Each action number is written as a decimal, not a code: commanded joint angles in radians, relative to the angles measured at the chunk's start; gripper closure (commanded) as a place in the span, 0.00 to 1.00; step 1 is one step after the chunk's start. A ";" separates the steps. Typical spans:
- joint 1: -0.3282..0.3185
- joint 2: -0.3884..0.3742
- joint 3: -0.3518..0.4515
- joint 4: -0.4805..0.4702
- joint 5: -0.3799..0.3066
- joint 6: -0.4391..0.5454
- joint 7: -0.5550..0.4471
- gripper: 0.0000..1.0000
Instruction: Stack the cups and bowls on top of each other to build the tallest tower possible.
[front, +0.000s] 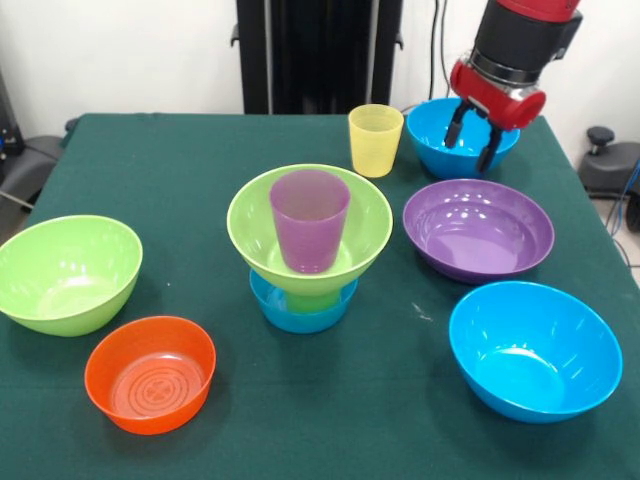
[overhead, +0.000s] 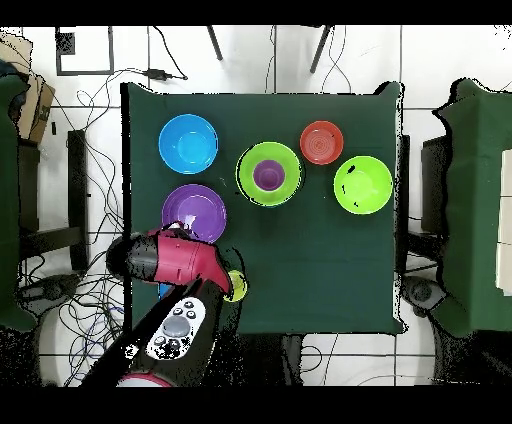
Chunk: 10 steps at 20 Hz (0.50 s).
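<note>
Evidently reaching for the tower's (front: 309, 250) next layer, the gripper (front: 473, 136) hangs with fingers spread, empty, over the far blue bowl (front: 436, 148).

No text, label, brand or number can be read in either view. The bowls, the cups and the arm carry no legible marking.

A table (front: 200, 160) covered in dark green cloth. Resting on it — a lime green bowl (front: 66, 273) at left, an orange bowl (front: 150, 374) near it, a small blue bowl (front: 300, 308) at centre, a purple bowl (front: 478, 229) and a blue bowl (front: 534, 350) at right, and a yellow cup (front: 375, 139) and another blue bowl (front: 440, 140) at the far side.
</note>
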 joint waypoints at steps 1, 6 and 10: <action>0.024 -0.010 0.032 -0.043 0.051 0.119 0.202 0.00; 0.025 -0.005 0.033 -0.038 0.062 0.107 0.190 0.00; 0.024 0.008 0.056 0.004 0.074 0.036 0.177 0.00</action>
